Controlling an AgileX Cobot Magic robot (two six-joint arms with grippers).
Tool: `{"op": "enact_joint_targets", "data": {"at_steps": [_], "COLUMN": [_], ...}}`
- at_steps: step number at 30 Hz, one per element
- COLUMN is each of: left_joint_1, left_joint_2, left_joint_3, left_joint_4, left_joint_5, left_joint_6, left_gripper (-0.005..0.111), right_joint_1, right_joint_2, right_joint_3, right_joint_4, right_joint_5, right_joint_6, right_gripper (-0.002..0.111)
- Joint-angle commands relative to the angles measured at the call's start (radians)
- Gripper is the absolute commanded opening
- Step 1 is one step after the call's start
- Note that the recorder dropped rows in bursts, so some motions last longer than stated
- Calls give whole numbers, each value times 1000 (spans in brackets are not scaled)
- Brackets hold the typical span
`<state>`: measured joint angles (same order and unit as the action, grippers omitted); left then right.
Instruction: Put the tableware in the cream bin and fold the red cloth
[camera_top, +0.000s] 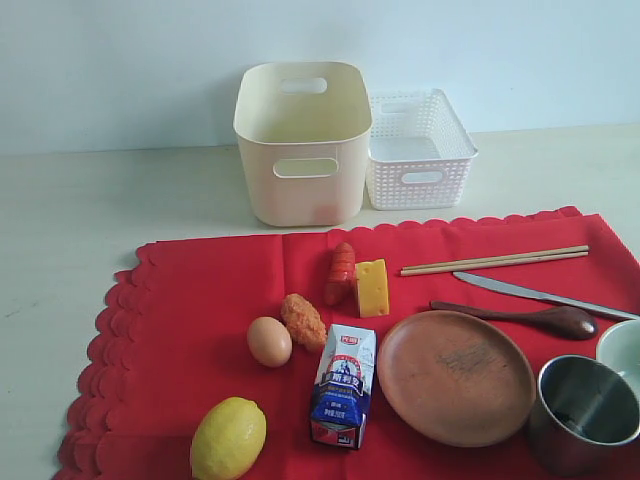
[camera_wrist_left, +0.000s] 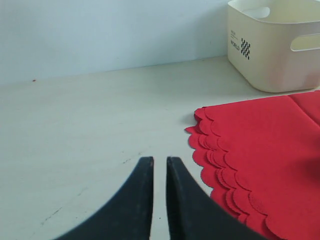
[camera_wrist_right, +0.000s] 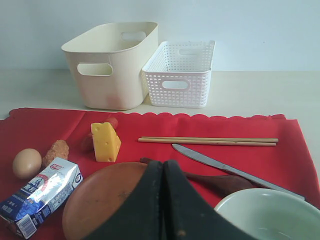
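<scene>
The red cloth (camera_top: 200, 300) lies spread flat on the table. On its right part sit the brown plate (camera_top: 455, 375), dark spoon (camera_top: 530, 315), knife (camera_top: 540, 295), chopsticks (camera_top: 495, 261), steel cup (camera_top: 585, 410) and pale bowl (camera_top: 625, 350). The cream bin (camera_top: 300, 150) stands behind the cloth with nothing in it. Neither gripper shows in the exterior view. My left gripper (camera_wrist_left: 160, 160) hovers over bare table beside the cloth's scalloped edge (camera_wrist_left: 210, 160), its jaws almost together and holding nothing. My right gripper (camera_wrist_right: 163, 164) is shut and empty above the plate (camera_wrist_right: 105, 200) and bowl (camera_wrist_right: 265, 215).
A white lattice basket (camera_top: 418, 150) stands against the bin's right side. On the cloth's left and middle lie a lemon (camera_top: 228, 438), egg (camera_top: 269, 341), milk carton (camera_top: 343, 385), cheese wedge (camera_top: 372, 288), sausage (camera_top: 341, 272) and a fried piece (camera_top: 303, 320).
</scene>
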<state>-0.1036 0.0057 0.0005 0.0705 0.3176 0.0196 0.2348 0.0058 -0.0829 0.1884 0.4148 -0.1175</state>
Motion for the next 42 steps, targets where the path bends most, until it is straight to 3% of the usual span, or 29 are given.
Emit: {"op": "enact_joint_targets", "data": {"at_steps": [1,18,24,31,42], "left_joint_1": [-5,-5,-5,-5,-5], "left_joint_2": [-6,-6,-6,-6,-6], "left_joint_3": [-1,-1,-1,-1,-1], "left_joint_4": [6,6,6,6,6], "left_joint_5": [-5,-5,-5,-5,-5], "left_joint_6": [3,3,3,3,3], "left_gripper": [12,12,12,12,12], "right_joint_1": [-5,-3,-3,-3,-3], "right_joint_2": [-6,-6,42,316,332], "right_joint_3": [7,-7,-131,-354,-378], "right_joint_4": [4,-4,-6,-6,-43], "right_joint_5": [-2,2,4,2,-73], "right_joint_6": [0,0,0,0,0], "right_gripper": [0,0,0,0,0]}}
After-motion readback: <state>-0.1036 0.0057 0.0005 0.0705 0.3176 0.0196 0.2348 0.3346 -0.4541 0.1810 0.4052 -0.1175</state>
